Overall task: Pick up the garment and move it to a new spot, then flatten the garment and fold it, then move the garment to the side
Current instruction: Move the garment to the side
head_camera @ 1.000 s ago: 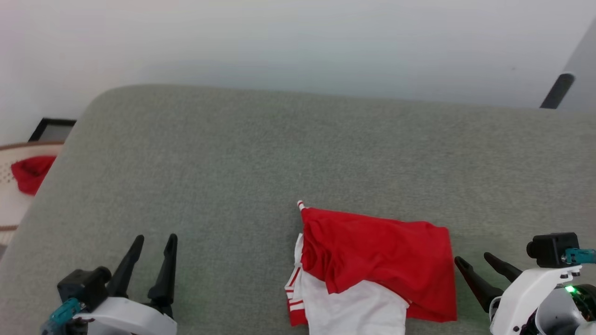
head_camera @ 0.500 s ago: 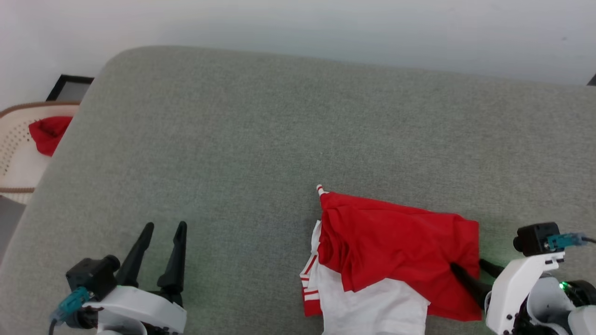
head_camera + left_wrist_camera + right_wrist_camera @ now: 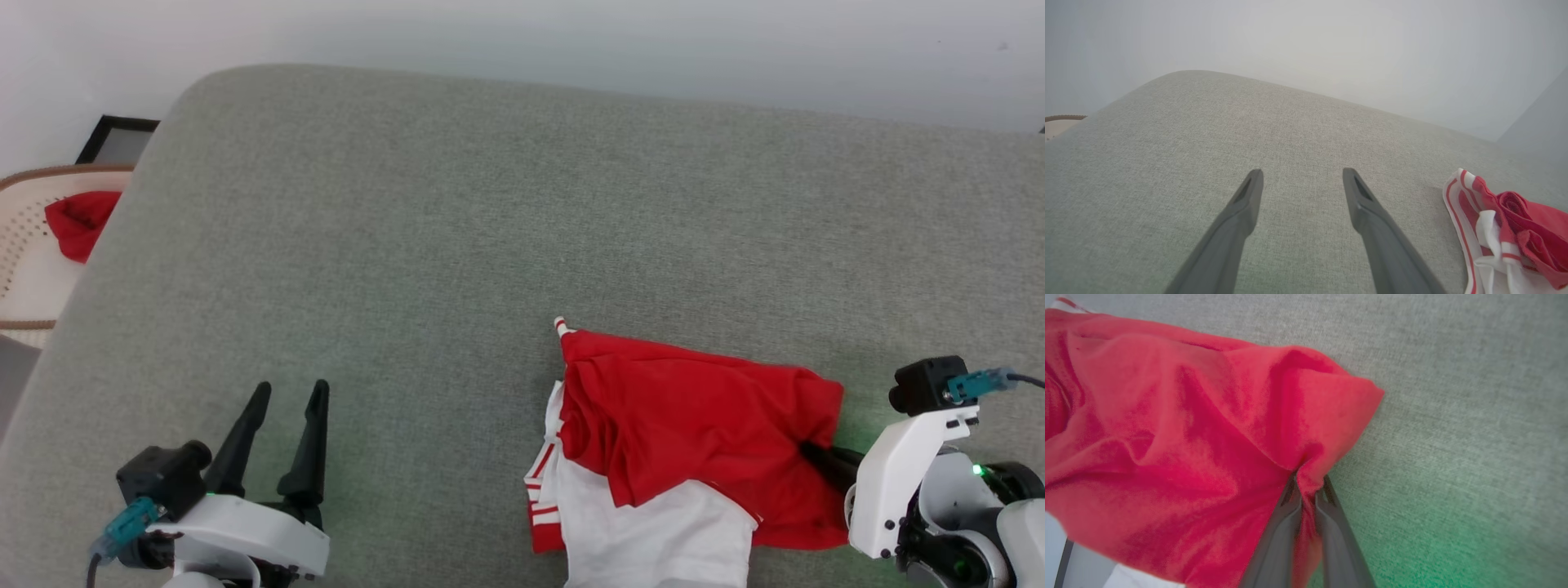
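Note:
The garment (image 3: 686, 425) is a rumpled red shirt with white sleeves and striped trim, lying near the front of the grey cushion, right of centre. My right gripper (image 3: 812, 453) is shut on its right red edge; in the right wrist view the two fingers (image 3: 1286, 522) pinch a fold of red cloth (image 3: 1208, 428) between them. My left gripper (image 3: 290, 392) stands open over bare cushion at the lower left, well apart from the garment. In the left wrist view the garment's striped sleeve (image 3: 1494, 220) lies at the right edge, beyond the spread left gripper (image 3: 1302, 179).
The grey upholstered cushion (image 3: 457, 229) spreads wide, with a pale wall behind it. Off its left edge sits a woven basket (image 3: 24, 269) holding a plain red cloth lump (image 3: 77, 220). A dark frame (image 3: 118, 135) leans by the wall at the far left.
My right gripper moved left onto the garment's right edge and shut on a fold of red cloth, bunching it. The head camera tilted, shifting the whole scene. The left gripper stayed open.

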Available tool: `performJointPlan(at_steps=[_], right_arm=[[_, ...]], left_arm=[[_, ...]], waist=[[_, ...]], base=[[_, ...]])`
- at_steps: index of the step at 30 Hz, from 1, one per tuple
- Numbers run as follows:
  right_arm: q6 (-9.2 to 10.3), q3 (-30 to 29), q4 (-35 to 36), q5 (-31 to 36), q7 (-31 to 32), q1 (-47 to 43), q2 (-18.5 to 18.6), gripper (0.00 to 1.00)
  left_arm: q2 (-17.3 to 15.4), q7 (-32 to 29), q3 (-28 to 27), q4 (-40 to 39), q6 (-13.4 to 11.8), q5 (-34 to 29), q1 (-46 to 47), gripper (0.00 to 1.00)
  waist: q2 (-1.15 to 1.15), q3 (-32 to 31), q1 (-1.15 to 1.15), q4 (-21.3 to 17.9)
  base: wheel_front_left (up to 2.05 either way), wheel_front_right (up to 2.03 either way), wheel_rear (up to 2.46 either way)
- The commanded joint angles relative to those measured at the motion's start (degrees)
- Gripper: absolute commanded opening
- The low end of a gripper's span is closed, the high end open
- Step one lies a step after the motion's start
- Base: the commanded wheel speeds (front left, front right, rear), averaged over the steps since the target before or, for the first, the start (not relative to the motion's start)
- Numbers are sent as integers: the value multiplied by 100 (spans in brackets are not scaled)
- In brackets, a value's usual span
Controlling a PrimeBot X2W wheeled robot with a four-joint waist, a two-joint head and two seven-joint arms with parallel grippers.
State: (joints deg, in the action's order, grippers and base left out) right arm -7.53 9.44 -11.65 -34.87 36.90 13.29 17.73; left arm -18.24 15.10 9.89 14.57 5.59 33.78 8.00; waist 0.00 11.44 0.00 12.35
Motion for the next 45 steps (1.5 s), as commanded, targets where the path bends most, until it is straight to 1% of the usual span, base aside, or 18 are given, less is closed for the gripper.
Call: performJointPlan(at_steps=[1, 15, 20, 25, 36, 45], right_arm=[[8, 36, -4, -22, 52, 13, 22, 0], [7, -46, 983, 156, 552, 303, 649, 0], [7, -97, 1186, 220, 671, 433, 936, 0], [7, -105, 1270, 167, 609, 659, 1283, 0], [7, -128, 885, -50, 151, 1223, 2164, 0], [8, 170, 236, -165, -712, 1877, 2756, 0]], left_arm=[[14, 2, -25, 11, 28, -50, 52, 100], [79, 1, 89, 78, 90, -219, 174, 100], [107, 1, 121, 58, 109, -292, 315, 100], [132, 1, 101, 11, 138, -380, 450, 100], [43, 1, 3, -137, 169, -570, 788, 100], [-117, 0, -126, -268, 185, -683, 989, 100]], waist=[[0, -11, 0, -29], [0, -130, 0, -325], [0, -98, 0, -474], [0, -7, 0, -701], [0, 429, 0, -1285], [0, 883, 0, -1809]], base=[[0, 0, 0], [0, 0, 0], [0, 0, 0], [0, 0, 0], [0, 0, 0], [0, 0, 0]])
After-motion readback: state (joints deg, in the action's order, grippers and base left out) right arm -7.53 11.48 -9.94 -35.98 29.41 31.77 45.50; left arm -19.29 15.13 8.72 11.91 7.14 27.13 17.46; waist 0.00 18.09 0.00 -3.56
